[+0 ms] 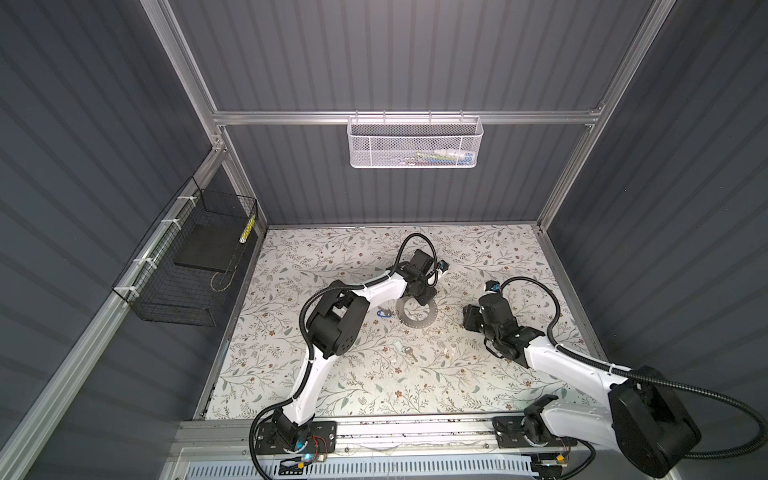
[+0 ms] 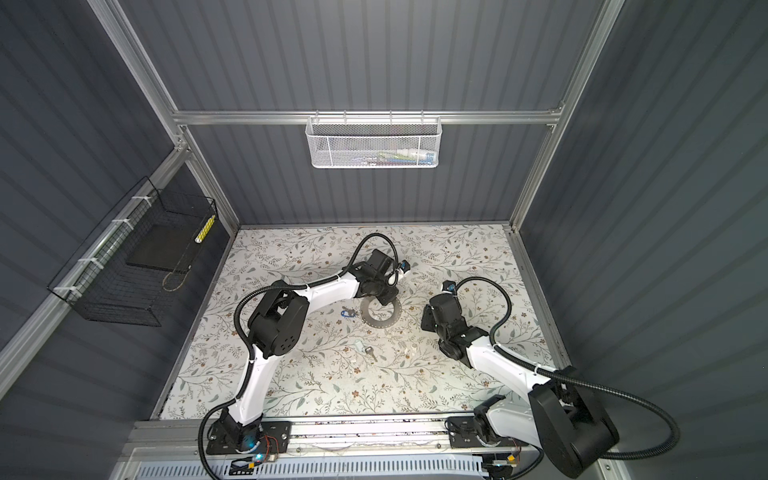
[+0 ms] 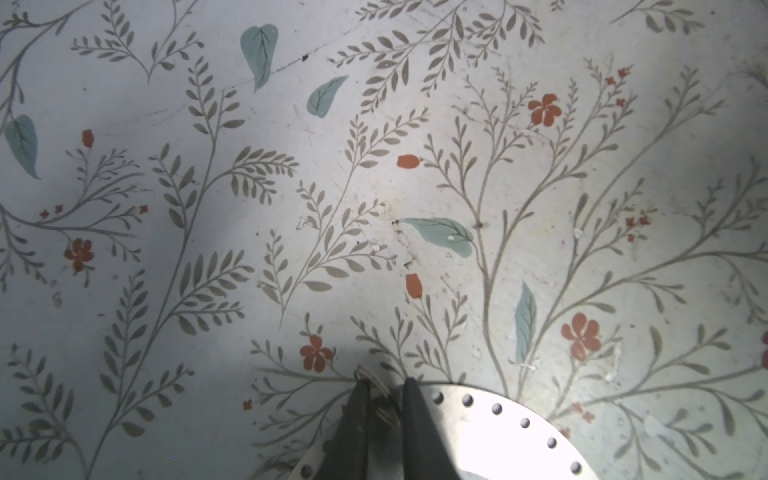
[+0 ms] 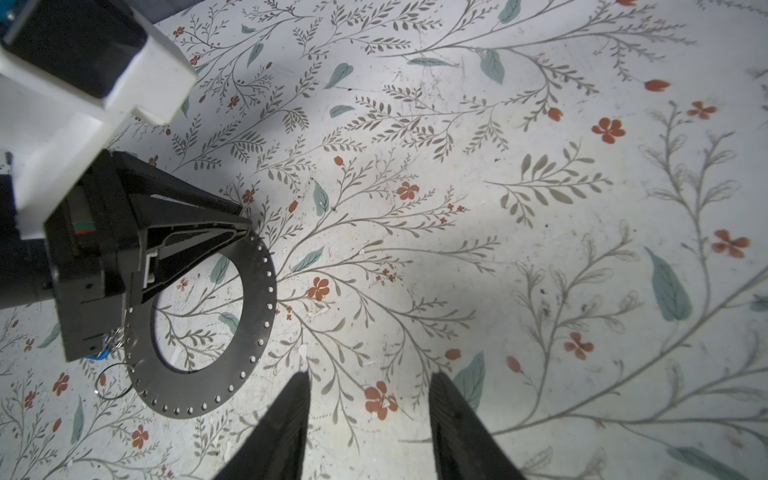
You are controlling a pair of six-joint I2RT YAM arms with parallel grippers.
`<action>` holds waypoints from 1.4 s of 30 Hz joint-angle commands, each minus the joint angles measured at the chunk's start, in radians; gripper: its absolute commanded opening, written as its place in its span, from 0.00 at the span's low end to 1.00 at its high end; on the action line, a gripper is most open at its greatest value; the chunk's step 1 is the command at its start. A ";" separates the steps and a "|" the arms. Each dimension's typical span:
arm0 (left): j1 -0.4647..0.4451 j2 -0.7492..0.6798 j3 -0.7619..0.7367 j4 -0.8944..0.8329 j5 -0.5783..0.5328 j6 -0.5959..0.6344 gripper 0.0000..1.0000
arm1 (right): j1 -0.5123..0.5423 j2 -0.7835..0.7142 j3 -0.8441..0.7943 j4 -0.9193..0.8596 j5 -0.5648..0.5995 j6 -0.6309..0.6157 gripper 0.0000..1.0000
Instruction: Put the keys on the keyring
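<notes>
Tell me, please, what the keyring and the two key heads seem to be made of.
The keyring looks like thin sheet metal, matt grey, glaring bright in the left wrist view, with small holes round its rim. The blue key head is probably plastic, given its saturated colour. The pale key head may be whitish plastic; too small to be sure.

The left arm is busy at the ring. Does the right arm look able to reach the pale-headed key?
Probably yes. The pale-headed key lies alone on bare table, apart from the ring, and nothing stands between it and the right gripper, whose jaws are open.
</notes>
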 commanded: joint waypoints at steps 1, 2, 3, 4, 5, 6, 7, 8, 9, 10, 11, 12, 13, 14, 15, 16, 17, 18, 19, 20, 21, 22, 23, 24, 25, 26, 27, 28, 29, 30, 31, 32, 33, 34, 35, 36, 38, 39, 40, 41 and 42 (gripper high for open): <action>-0.004 0.008 0.027 -0.006 0.003 -0.002 0.13 | -0.005 0.006 0.020 0.000 -0.002 -0.001 0.49; -0.004 0.008 0.027 -0.007 0.003 0.000 0.12 | -0.005 0.006 0.019 0.001 -0.002 -0.001 0.49; -0.005 0.008 0.027 -0.007 0.003 0.000 0.11 | -0.005 0.007 0.019 0.000 -0.002 -0.001 0.49; -0.005 0.008 0.027 -0.006 0.004 -0.001 0.10 | -0.006 0.007 0.019 0.000 -0.002 -0.002 0.49; -0.005 0.007 0.028 -0.008 0.006 -0.001 0.09 | -0.006 0.007 0.019 0.000 -0.002 -0.002 0.49; -0.004 0.005 0.027 -0.008 0.009 0.000 0.07 | -0.006 0.006 0.020 0.001 -0.002 -0.001 0.49; -0.005 0.001 0.027 -0.008 0.013 0.000 0.06 | -0.006 0.006 0.020 0.001 -0.002 -0.001 0.49; -0.004 -0.003 0.027 -0.008 0.020 0.002 0.04 | -0.006 0.007 0.019 0.000 -0.002 -0.002 0.49; -0.004 -0.007 0.028 -0.010 0.029 0.005 0.02 | -0.006 0.006 0.020 0.000 -0.002 -0.002 0.49; -0.004 -0.016 0.027 -0.014 0.040 0.008 0.01 | -0.006 0.005 0.019 0.000 -0.002 -0.002 0.48; -0.004 -0.027 0.025 -0.019 0.057 0.018 0.00 | -0.007 0.000 0.018 0.000 -0.002 -0.004 0.48; -0.005 -0.041 0.021 -0.021 0.076 0.028 0.00 | -0.007 -0.008 0.015 0.003 -0.002 -0.008 0.47; -0.002 -0.054 0.014 -0.022 0.092 0.036 0.00 | -0.006 -0.016 0.009 0.011 -0.005 -0.011 0.47; -0.002 -0.074 0.004 -0.023 0.115 0.052 0.00 | -0.008 -0.029 0.002 0.025 -0.018 -0.024 0.47; -0.001 -0.094 -0.010 -0.023 0.137 0.069 0.00 | -0.009 -0.046 -0.012 0.046 -0.032 -0.044 0.47; 0.002 -0.112 -0.021 -0.023 0.161 0.080 0.00 | -0.011 -0.063 -0.027 0.073 -0.049 -0.065 0.46; 0.006 -0.134 -0.033 -0.024 0.202 0.094 0.00 | -0.013 -0.078 -0.047 0.107 -0.072 -0.096 0.46; 0.016 -0.156 -0.048 -0.026 0.244 0.103 0.00 | -0.013 -0.120 -0.066 0.138 -0.094 -0.130 0.45; 0.025 -0.175 -0.061 -0.021 0.298 0.104 0.00 | -0.012 -0.145 -0.085 0.163 -0.110 -0.157 0.44; 0.039 -0.202 -0.080 -0.009 0.353 0.106 0.00 | -0.015 -0.174 -0.104 0.188 -0.127 -0.185 0.42; 0.052 -0.224 -0.099 0.008 0.397 0.102 0.00 | -0.018 -0.201 -0.123 0.209 -0.149 -0.214 0.41; 0.068 -0.250 -0.123 0.032 0.461 0.102 0.00 | -0.020 -0.237 -0.146 0.238 -0.177 -0.254 0.40; 0.081 -0.277 -0.146 0.056 0.508 0.103 0.00 | -0.023 -0.276 -0.170 0.267 -0.199 -0.294 0.39; 0.088 -0.296 -0.164 0.073 0.537 0.102 0.00 | -0.025 -0.312 -0.188 0.287 -0.220 -0.327 0.37; 0.092 -0.320 -0.179 0.087 0.568 0.112 0.00 | -0.033 -0.356 -0.205 0.301 -0.243 -0.361 0.36; 0.095 -0.341 -0.192 0.091 0.594 0.129 0.00 | -0.043 -0.394 -0.211 0.300 -0.273 -0.391 0.34; 0.096 -0.357 -0.201 0.087 0.624 0.154 0.00 | -0.055 -0.427 -0.209 0.288 -0.314 -0.419 0.32; 0.096 -0.375 -0.210 0.076 0.669 0.197 0.00 | -0.069 -0.459 -0.199 0.260 -0.358 -0.449 0.31; 0.097 -0.390 -0.219 0.069 0.694 0.228 0.00 | -0.082 -0.484 -0.182 0.225 -0.391 -0.470 0.29; 0.096 -0.403 -0.224 0.071 0.708 0.236 0.00 | -0.095 -0.501 -0.163 0.192 -0.427 -0.486 0.28; 0.099 -0.417 -0.231 0.076 0.728 0.242 0.00 | -0.109 -0.515 -0.139 0.155 -0.470 -0.506 0.28; 0.099 -0.428 -0.233 0.077 0.750 0.254 0.00 | -0.121 -0.523 -0.112 0.120 -0.512 -0.524 0.28; 0.100 -0.439 -0.235 0.077 0.767 0.267 0.00 | -0.130 -0.526 -0.089 0.093 -0.550 -0.539 0.27; 0.102 -0.453 -0.242 0.082 0.788 0.285 0.00 | -0.138 -0.523 -0.059 0.061 -0.614 -0.558 0.27; 0.102 -0.468 -0.253 0.097 0.806 0.304 0.00 | -0.144 -0.516 -0.025 0.029 -0.646 -0.577 0.26; 0.101 -0.482 -0.267 0.117 0.812 0.313 0.00 | -0.151 -0.508 0.003 -0.001 -0.683 -0.596 0.26; 0.101 -0.508 -0.309 0.165 0.825 0.324 0.00 | -0.166 -0.481 0.084 -0.079 -0.767 -0.644 0.26; 0.101 -0.518 -0.319 0.174 0.830 0.335 0.00 | -0.172 -0.469 0.117 -0.110 -0.793 -0.666 0.26; 0.101 -0.529 -0.326 0.186 0.838 0.341 0.00 | -0.176 -0.455 0.153 -0.144 -0.818 -0.692 0.26; 0.101 -0.537 -0.329 0.196 0.845 0.343 0.00 | -0.179 -0.440 0.183 -0.175 -0.828 -0.715 0.25; 0.101 -0.545 -0.334 0.205 0.854 0.345 0.00 | -0.181 -0.429 0.210 -0.200 -0.837 -0.731 0.25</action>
